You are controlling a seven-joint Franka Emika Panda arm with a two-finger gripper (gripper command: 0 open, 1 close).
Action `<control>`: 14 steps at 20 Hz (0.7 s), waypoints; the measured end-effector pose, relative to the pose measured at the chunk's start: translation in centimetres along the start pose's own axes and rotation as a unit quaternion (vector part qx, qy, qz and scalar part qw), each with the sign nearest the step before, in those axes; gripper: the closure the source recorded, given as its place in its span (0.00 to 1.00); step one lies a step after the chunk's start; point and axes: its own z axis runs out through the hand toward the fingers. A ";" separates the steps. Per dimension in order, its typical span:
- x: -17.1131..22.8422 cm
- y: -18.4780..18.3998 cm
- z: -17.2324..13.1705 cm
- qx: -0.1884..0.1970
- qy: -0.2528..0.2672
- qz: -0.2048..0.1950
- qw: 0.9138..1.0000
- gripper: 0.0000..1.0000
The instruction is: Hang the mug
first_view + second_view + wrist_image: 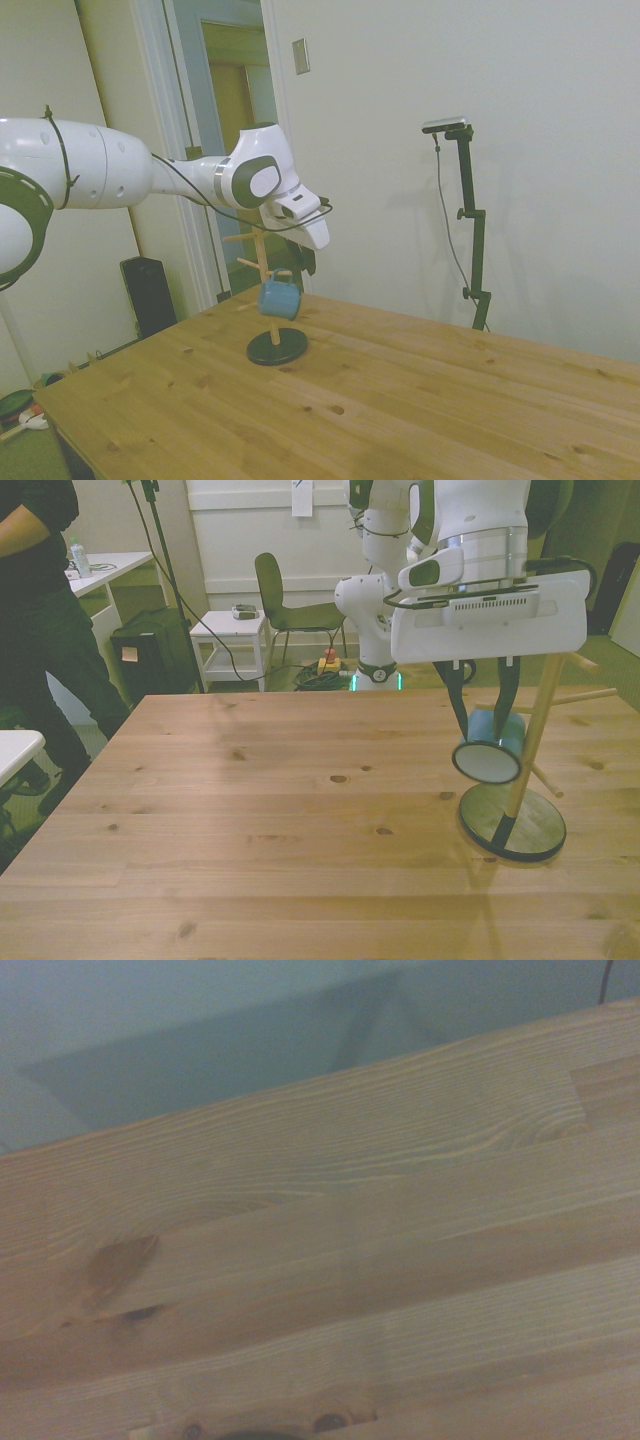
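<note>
The light-blue mug (280,297) hangs tipped over on a lower peg of the wooden peg stand (268,300). In the front view the mug (489,752) turns its white inside toward the camera, beside the stand's pole (530,735). My gripper (485,718) stands just above the mug with its dark fingers (458,700) spread on either side, open and holding nothing. From the side, the gripper (305,262) is next to the stand's upper pegs. The wrist view shows only table planks (330,1260) and wall.
The stand's round dark base (512,822) sits near the front view's right table edge. A person (40,620) stands off the front view's left, by a white desk. Behind the table are a green chair (285,600) and a small white cart (232,632).
</note>
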 end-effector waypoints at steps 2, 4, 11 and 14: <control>0.9 1.0 -0.9 0.003 0.003 0.010 1.000 0.00; 1.9 2.5 -1.7 0.007 0.006 0.018 1.000 0.00; 2.7 10.3 -3.8 0.020 0.009 0.007 1.000 0.00; 0.8 13.0 -3.3 0.019 0.007 -0.008 1.000 0.00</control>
